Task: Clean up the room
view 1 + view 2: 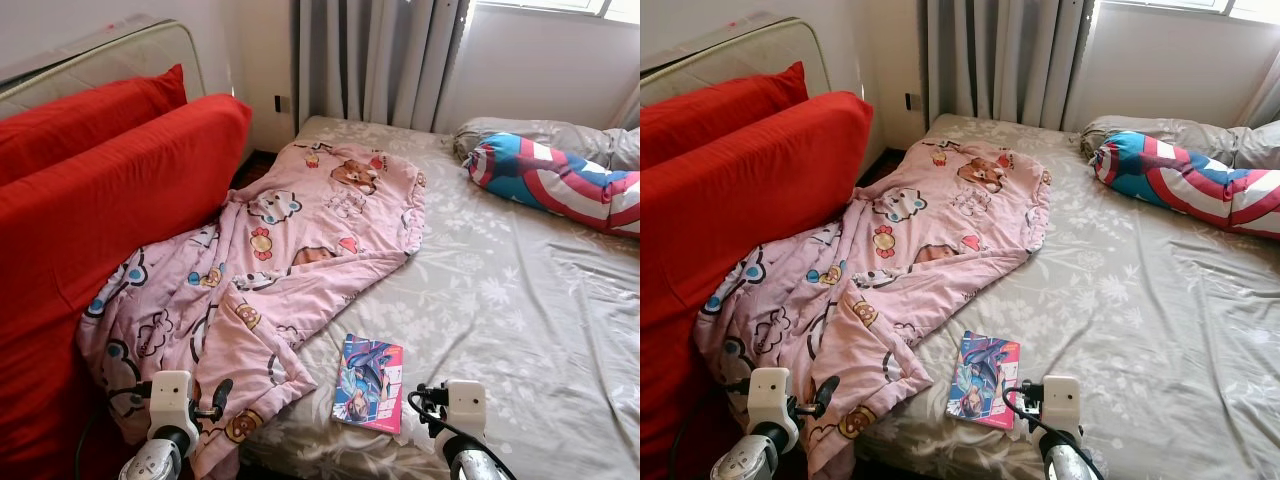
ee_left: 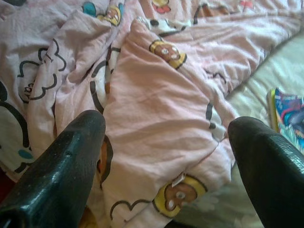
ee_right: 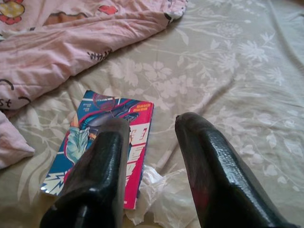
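1. Grey curtains (image 1: 380,60) hang behind a bed (image 1: 520,300) covered in an olive sheet with a pale flower print; I stand at its near edge looking down on it.
2. A pink blanket (image 1: 290,250) printed with cartoon bears and bunnies lies crumpled across the bed's left part, one end bunched against a big red cushion (image 1: 110,200) and the near corner hanging over the bed's edge.
3. A second red cushion (image 1: 90,110) stands behind the first, against a pale headboard (image 1: 120,50).
4. A thin book (image 1: 369,383) with a bright blue-and-pink comic-style cover lies flat on the sheet near the bed's front edge, just beside the blanket's loose corner but not under it.
5. A scrap of crumpled white tissue or plastic (image 3: 156,194) sits on the sheet touching the book's near corner.
6. A long bolster pillow (image 1: 560,180) in red, white and blue stripes lies at the far right, with a grey pillow (image 1: 550,135) behind it.
7. My left gripper (image 2: 166,142) hovers over the blanket's hanging corner, fingers spread wide with nothing between them.
8. My right gripper (image 3: 152,128) is poised above the book's near end and the white scrap, fingers apart and holding nothing.
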Available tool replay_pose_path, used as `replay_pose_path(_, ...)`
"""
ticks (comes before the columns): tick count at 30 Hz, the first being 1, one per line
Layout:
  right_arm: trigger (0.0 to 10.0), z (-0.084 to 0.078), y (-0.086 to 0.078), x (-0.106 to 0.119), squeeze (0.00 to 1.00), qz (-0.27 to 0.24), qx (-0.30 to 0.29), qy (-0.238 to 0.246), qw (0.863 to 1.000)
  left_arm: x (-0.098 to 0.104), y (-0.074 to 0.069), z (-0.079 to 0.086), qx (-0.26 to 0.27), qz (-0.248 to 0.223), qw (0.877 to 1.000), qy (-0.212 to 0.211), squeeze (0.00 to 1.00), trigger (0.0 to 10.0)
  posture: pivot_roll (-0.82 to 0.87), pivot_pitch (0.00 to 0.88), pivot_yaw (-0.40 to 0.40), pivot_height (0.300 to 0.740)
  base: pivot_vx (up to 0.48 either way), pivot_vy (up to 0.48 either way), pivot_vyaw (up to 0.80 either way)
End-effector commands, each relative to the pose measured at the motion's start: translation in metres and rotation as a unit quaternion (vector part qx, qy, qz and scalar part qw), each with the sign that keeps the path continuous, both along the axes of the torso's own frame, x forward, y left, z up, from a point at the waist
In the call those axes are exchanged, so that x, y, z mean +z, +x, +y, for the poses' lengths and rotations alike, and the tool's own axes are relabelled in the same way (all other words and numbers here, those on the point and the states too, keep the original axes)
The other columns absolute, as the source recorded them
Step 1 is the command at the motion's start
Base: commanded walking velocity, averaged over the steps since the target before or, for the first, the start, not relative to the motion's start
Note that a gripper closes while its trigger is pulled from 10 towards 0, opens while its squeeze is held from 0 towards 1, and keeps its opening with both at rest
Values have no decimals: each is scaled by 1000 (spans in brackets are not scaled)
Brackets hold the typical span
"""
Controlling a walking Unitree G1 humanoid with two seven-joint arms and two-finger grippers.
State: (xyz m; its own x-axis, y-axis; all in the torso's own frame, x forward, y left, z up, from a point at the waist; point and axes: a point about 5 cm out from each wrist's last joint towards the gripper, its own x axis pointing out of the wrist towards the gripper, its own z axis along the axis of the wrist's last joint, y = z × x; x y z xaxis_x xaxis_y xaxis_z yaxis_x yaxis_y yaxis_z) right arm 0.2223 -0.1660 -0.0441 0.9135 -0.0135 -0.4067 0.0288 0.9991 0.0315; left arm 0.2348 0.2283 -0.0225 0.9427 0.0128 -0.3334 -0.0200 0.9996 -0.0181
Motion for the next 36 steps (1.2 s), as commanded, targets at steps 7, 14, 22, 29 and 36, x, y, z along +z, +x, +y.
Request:
replay_pose_path(7,10000,-3,2,4,0,-22,-20,0,1000,3,1,1,3,-15,1000,-6,0,10000,-69,0,-39,740,0,0,0)
replay_pose_path(14,10000,-3,4,7,0,-34,-17,-2,999,20,21,-6,-9,-68,998,-13,0,10000,-69,0,-38,740,0,0,0)
replay_pose_path(22,10000,-19,91,107,0,-256,-5,-42,966,129,109,-46,-55,-272,961,11,0,10000,-67,0,-40,740,0,0,0)
replay_pose_path(29,10000,-17,104,140,0,-334,-5,-34,942,144,115,-48,-59,-301,952,11,0,10000,-67,0,-38,740,0,0,0)
replay_pose_path(36,10000,-22,102,134,0,-316,-7,-26,948,135,112,-43,-51,-274,960,19,0,10000,-67,0,-39,740,0,0,0)
